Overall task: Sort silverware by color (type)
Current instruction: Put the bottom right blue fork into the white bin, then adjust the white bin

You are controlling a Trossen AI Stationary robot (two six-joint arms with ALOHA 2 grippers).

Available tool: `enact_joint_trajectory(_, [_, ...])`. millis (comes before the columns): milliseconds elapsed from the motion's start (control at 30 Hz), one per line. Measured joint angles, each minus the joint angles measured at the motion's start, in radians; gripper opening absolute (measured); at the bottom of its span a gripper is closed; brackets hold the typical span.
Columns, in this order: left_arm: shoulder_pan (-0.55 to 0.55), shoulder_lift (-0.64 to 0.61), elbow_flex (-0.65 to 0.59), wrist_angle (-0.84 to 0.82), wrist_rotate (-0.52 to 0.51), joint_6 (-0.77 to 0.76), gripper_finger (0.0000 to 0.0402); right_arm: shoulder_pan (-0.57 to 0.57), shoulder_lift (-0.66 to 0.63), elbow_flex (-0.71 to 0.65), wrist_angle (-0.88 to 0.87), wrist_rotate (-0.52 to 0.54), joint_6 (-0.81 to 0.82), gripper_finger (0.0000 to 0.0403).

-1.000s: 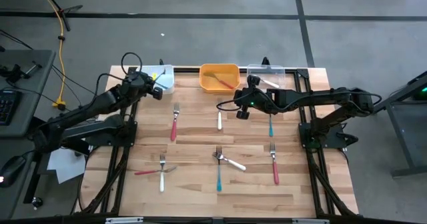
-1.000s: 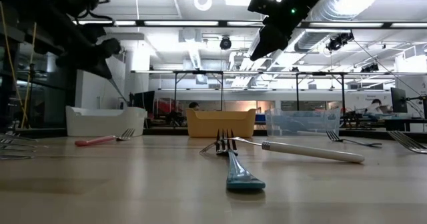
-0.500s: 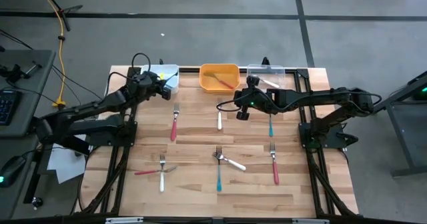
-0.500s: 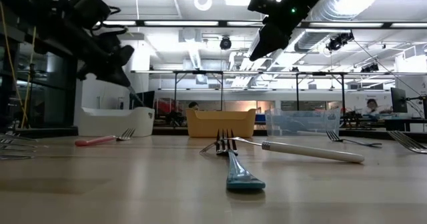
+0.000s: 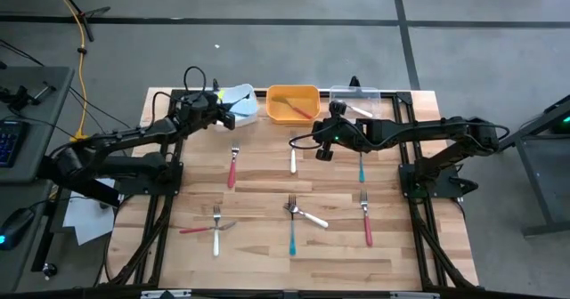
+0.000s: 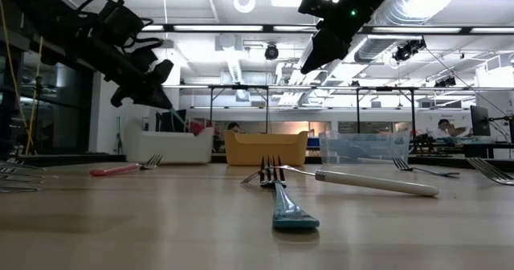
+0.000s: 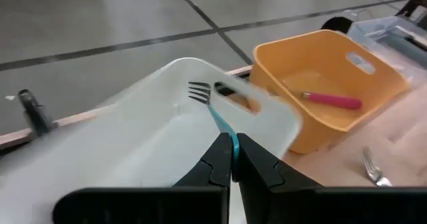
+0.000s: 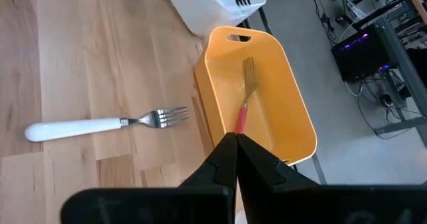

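At the far left of the surface (image 5: 267,263), the left claw (image 7: 231,159) hangs over the white bin (image 7: 153,127), its two fingers pressed together on the handle of a blue-handled fork (image 7: 212,107) whose tines point out over the bin's hollow. Seen from above, that bin (image 5: 239,105) sits skewed against the left claw (image 5: 216,110), right beside the orange bin (image 5: 293,103). The orange bin holds one red-handled fork (image 8: 244,99), lying along its floor. Past it stands the clear bin (image 5: 356,99); what lies in it cannot be made out with certainty.

The right claw (image 8: 235,147) hovers just in front of the orange bin, its fingers closed with nothing between them. From overhead the right claw (image 5: 326,139) is held above the middle of the back half of the surface, near a white-handled fork (image 5: 293,161) that lies loose on the wood; the wrist view shows this fork (image 8: 100,125) lying beside the orange bin (image 8: 257,91).

Other silverware is scattered over the wood, well apart from both claws: a red fork (image 5: 232,167) left of centre, a blue fork (image 5: 361,165) right of centre, a red fork and a white one crossed near the front left (image 5: 214,228), a blue fork (image 5: 291,228) and a white fork (image 5: 307,214) meeting at their tines at the front centre, and a red fork (image 5: 366,221) at the front right. In the low view the blue fork (image 6: 283,202) and the white one (image 6: 361,182) lie closest, tines touching.
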Motion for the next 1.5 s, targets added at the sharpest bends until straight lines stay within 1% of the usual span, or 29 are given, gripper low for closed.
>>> enact_joint_trajectory(167, [0.037,0.018,0.000,0.018,0.044,-0.006,0.0004,0.000,0.000,0.000,-0.002,-0.008,0.000,0.0000])
enact_joint_trajectory(300, [0.042,0.010,0.000,0.031,0.067,0.010,0.0006,0.000,0.000,0.000,-0.002,-0.008,0.000,0.0000])
enact_joint_trajectory(500, [0.022,-0.039,0.000,0.033,0.064,0.039,0.0005,0.000,0.000,0.000,-0.002,-0.012,0.011,0.0000])
enact_joint_trajectory(700, [-0.018,-0.068,0.000,-0.015,0.028,0.072,0.0006,0.000,0.000,0.000,-0.003,-0.029,0.019,0.0000])
enact_joint_trajectory(767, [-0.034,-0.064,0.000,-0.026,0.028,0.070,0.0013,0.000,0.000,0.000,-0.003,-0.029,0.019,0.0000])
enact_joint_trajectory(900, [-0.059,-0.041,0.000,-0.039,0.020,0.065,0.0041,0.000,0.000,0.000,-0.002,-0.029,0.019,0.0000])
enact_joint_trajectory(1000, [-0.072,-0.033,0.000,-0.039,-0.018,0.073,0.0060,0.000,0.000,0.000,0.001,-0.029,0.019,0.0000])
enact_joint_trajectory(1100, [-0.084,-0.046,0.000,-0.042,-0.056,0.118,0.0072,0.000,0.000,0.000,0.000,-0.030,0.019,0.0000])
enact_joint_trajectory(1200, [-0.097,-0.081,0.000,-0.043,-0.075,0.180,0.0077,0.000,0.000,0.000,0.000,-0.045,0.019,0.0000])
enact_joint_trajectory(1233, [-0.104,-0.096,0.000,-0.044,-0.068,0.196,0.0076,0.000,0.000,0.000,0.000,-0.045,0.019,0.0000])
enact_joint_trajectory(1267, [-0.111,-0.111,0.000,-0.046,-0.040,0.211,0.0075,0.000,0.000,0.000,0.000,-0.046,0.019,0.0000])
enact_joint_trajectory(1400, [-0.166,-0.148,0.000,-0.065,0.192,0.238,0.0052,0.000,0.000,0.000,0.000,-0.048,0.019,0.0000])
enact_joint_trajectory(1433, [-0.188,-0.148,0.000,-0.071,0.237,0.238,0.0044,0.000,0.000,0.000,0.000,-0.048,0.019,0.0000])
enact_joint_trajectory(1467, [-0.213,-0.144,0.000,-0.080,0.264,0.238,0.0036,0.000,0.000,0.000,0.000,-0.048,0.019,0.0000])
enact_joint_trajectory(1500, [-0.240,-0.138,0.000,-0.092,0.268,0.238,0.0027,0.000,0.000,0.000,0.000,-0.048,0.019,0.0000])
